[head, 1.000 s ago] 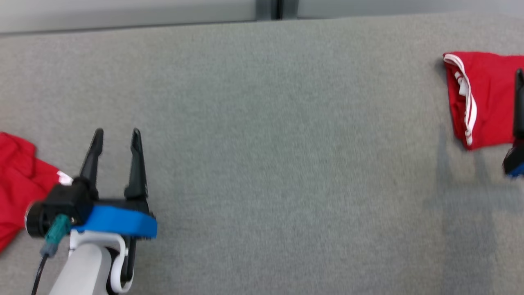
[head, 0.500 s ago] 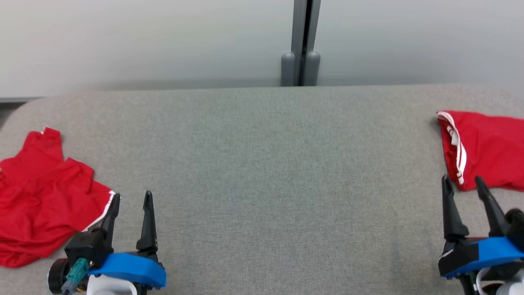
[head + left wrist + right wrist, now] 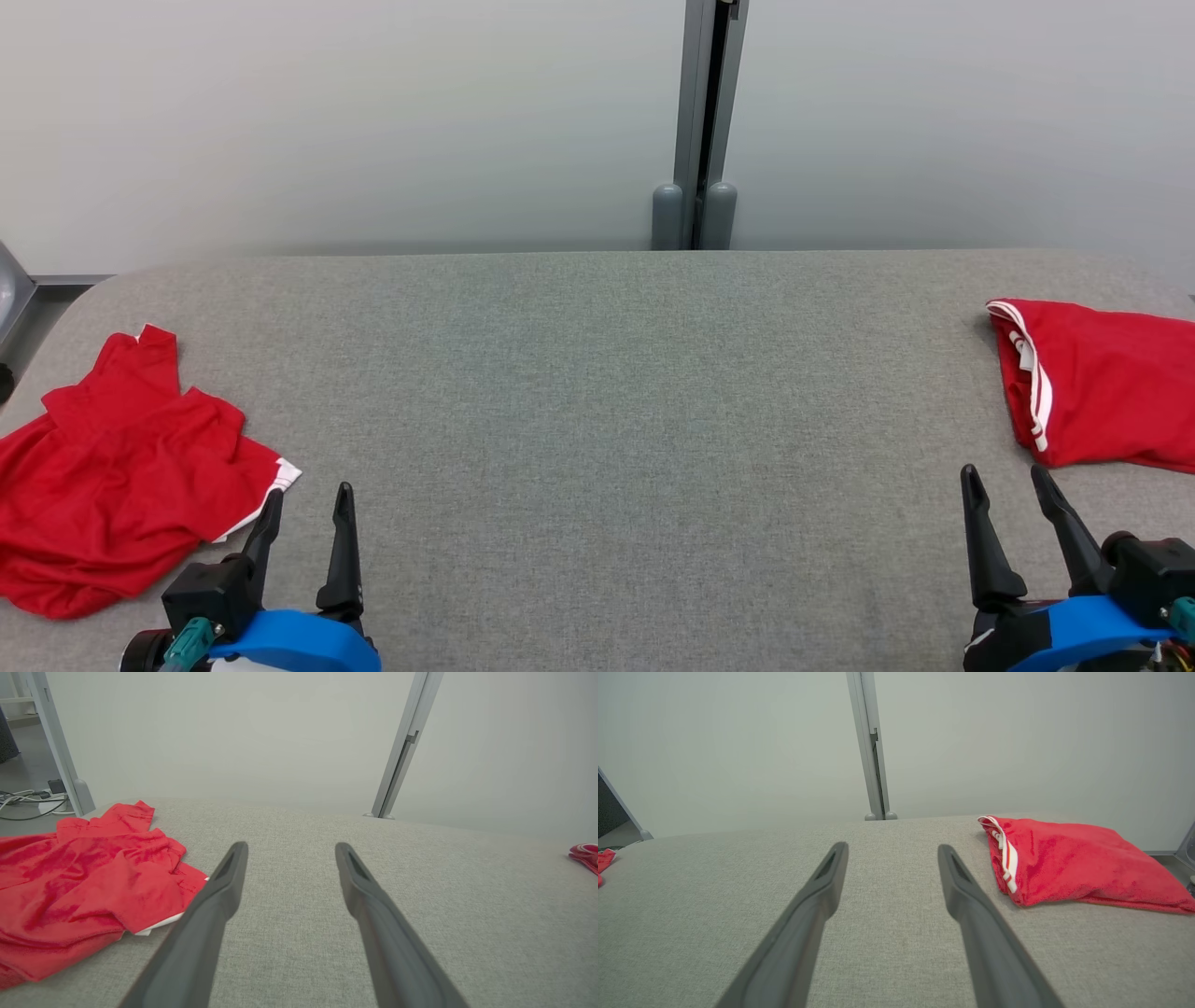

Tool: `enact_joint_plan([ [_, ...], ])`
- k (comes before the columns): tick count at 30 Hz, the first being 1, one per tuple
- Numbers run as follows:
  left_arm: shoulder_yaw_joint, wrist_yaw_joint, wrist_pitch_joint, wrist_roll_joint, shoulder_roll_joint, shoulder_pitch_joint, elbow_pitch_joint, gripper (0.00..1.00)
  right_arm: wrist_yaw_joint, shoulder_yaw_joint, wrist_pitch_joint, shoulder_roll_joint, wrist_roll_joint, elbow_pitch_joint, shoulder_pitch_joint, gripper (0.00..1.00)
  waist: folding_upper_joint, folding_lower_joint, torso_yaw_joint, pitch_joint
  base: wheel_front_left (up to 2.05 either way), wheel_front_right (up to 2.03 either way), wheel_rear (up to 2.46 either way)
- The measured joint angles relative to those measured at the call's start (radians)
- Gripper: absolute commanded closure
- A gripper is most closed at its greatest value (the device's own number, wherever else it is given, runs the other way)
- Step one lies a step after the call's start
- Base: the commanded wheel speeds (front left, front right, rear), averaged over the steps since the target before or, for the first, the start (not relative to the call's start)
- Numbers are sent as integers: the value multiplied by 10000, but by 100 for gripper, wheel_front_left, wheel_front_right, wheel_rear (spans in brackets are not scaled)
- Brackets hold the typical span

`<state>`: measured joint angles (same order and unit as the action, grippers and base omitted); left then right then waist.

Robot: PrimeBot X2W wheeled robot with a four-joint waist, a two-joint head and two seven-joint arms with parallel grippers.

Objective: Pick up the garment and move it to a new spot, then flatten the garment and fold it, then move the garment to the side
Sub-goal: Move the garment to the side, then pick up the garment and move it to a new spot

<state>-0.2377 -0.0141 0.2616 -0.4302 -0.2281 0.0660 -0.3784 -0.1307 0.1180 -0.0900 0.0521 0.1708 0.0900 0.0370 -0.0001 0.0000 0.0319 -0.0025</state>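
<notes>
A crumpled red garment [image 3: 121,476] with white trim lies at the left end of the grey padded table [image 3: 607,392]; the left wrist view has this garment [image 3: 84,877] to the left of the fingers. A second red garment [image 3: 1102,392], folded and with white stripes, rests at the right end and fills the right of the right wrist view [image 3: 1064,858]. My left gripper [image 3: 309,492] stands open at the near edge, just right of the crumpled garment and holding nothing [image 3: 290,847]. My right gripper [image 3: 1005,472] is open and empty just below the folded one [image 3: 892,846].
A pale wall with a grey upright post [image 3: 705,121] rises behind the table's far edge. Cables and a frame leg [image 3: 60,751] are on the floor past the table's left end. A broad stretch of bare grey table lies between the two garments.
The head view has tilted up, bringing the wall and both garments into view. My right gripper, whose finger overlapped the folded garment, now sits apart from it near the front edge. Both grippers stayed open.
</notes>
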Motion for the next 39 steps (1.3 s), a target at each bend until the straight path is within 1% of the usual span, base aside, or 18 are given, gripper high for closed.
enact_joint_plan([
  [11, 42, 0, 0, -17, 4, 4, -54, 0, 0, -157, -259, -8, 209, 309, 0, 0, 1, 0, -181, 56, 0, 0, 0],
  [14, 42, 63, 0, -19, -8, 71, -59, 0, 0, -119, -278, -8, 251, 366, 5, 0, 1, 1, -105, 89, 0, 0, 0],
  [17, 67, 56, 0, -4, -25, 157, -59, 0, 0, -107, -290, -12, 240, 385, -5, 0, 1, 1, 111, 96, 0, 0, 0],
  [23, 207, -27, 2, 17, -144, 161, 13, 0, 0, -173, -307, -12, 240, 408, -33, 0, 1, 0, 812, 25, 0, 0, 0],
  [26, 265, -59, 2, 15, -111, 136, 115, 0, 0, -299, -316, -12, 249, 474, -42, 0, 1, 1, 1247, -19, 0, 0, 0],
  [39, 328, -44, 2, -21, -119, 64, 194, 0, 0, -552, -284, -19, 293, 570, -90, 0, 1, 0, 3336, -89, 0, 0, 0],
])
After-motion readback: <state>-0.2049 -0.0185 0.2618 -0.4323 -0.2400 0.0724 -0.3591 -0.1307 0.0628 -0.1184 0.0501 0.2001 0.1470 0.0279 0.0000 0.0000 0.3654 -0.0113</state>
